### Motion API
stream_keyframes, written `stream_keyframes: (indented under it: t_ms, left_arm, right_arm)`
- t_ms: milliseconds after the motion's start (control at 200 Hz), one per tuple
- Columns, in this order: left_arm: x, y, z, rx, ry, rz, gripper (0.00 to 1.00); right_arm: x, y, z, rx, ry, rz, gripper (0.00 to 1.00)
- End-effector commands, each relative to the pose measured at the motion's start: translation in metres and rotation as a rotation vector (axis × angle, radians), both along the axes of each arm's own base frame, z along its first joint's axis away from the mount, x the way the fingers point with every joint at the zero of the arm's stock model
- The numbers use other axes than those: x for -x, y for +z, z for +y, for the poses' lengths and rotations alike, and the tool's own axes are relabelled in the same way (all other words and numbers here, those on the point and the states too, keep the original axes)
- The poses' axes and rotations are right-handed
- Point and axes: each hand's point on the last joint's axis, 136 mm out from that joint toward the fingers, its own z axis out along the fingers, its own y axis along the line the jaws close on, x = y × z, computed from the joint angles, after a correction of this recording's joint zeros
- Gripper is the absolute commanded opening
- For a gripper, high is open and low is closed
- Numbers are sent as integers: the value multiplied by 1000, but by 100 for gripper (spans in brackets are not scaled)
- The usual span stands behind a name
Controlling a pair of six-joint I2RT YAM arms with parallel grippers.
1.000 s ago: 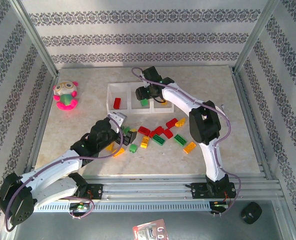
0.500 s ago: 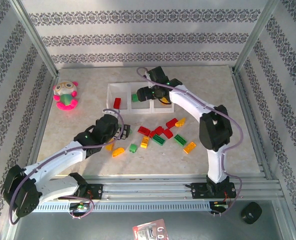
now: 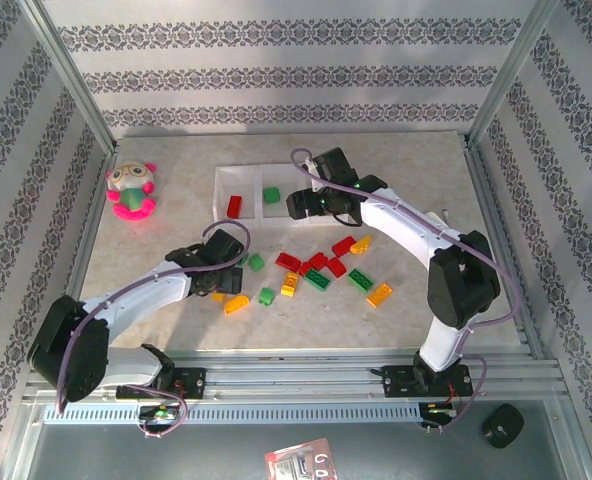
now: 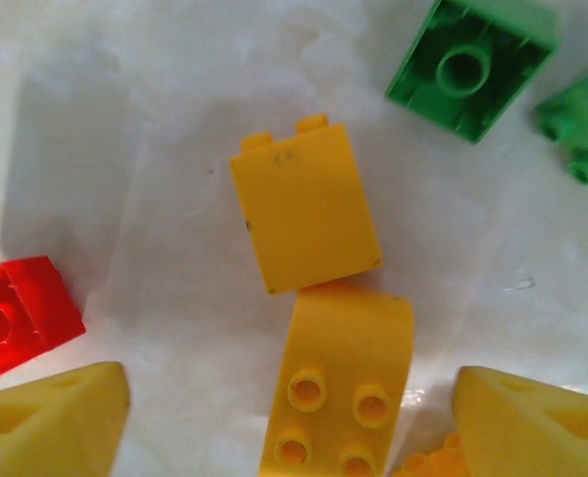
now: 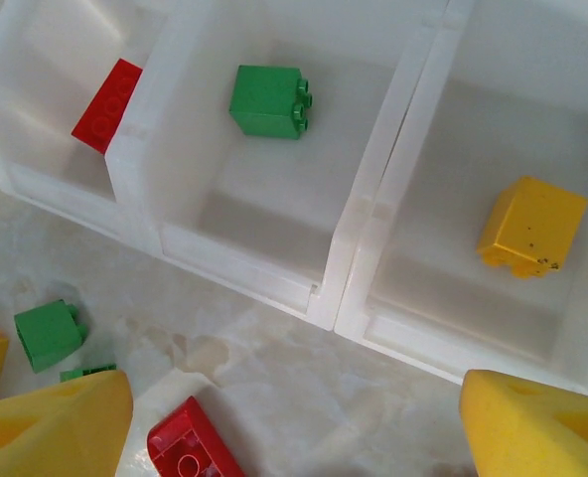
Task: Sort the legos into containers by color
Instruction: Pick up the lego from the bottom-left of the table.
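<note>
The white tray [image 3: 219, 190] holds a red lego [image 3: 234, 207] in its left compartment and a green lego [image 3: 271, 195] in the middle one. In the right wrist view the tray [image 5: 373, 214] also holds a yellow lego [image 5: 532, 227] in the right compartment. My right gripper [image 5: 294, 427] [image 3: 306, 212] hangs open and empty over the tray. My left gripper [image 4: 294, 427] [image 3: 219, 285] is open, low over the table. A studded yellow lego [image 4: 339, 388] lies between its fingers, and a second yellow lego [image 4: 304, 204] touches it just beyond.
Several loose red, green and yellow legos lie mid-table, among them a red one [image 3: 314, 262], a green one [image 3: 267, 296] and an orange one [image 3: 379, 294]. A pink-and-green plush toy [image 3: 131, 190] sits at the far left. Metal frame rails border the table.
The green lego left my right gripper and now lies in the middle compartment; that gripper drew back towards the tray's front. My left gripper swung left and down over the yellow legos.
</note>
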Motion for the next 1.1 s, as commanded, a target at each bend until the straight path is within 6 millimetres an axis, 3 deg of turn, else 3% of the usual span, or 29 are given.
stream_keyframes:
  t_ms: [0,145,215,355,480,565,670,839,1094]
  left_arm:
    - [4,-3,5,-10,8,65,72]
    - [6,-11,3,-5,7,97,60]
    - [8,-14,2,5,7,112,47]
    - [10,-14,1,10,20,117,33]
    - [5,1,1,11,13,84,21]
    - [-4,20,-1,8,3,50,20]
    - [-23,45,-12,38,-13,-2,20]
    - [-62,83,-46,114,-73,-95,20]
    - [-147,123,-111,212,-196,-286,21]
  right_arm:
    - [5,16,4,-29,4,-25,85]
    - [4,20,4,-28,6,-33,86]
    - [4,22,2,-26,-2,-41,85]
    - [4,25,0,-27,-9,-51,86]
    - [5,31,-2,-33,-14,-63,85]
    - [6,36,-3,-38,-17,-75,85]
    - [9,39,-6,-47,-29,-82,86]
    - [14,46,-14,-67,-63,-92,85]
    - [22,52,-57,-111,-207,-98,85]
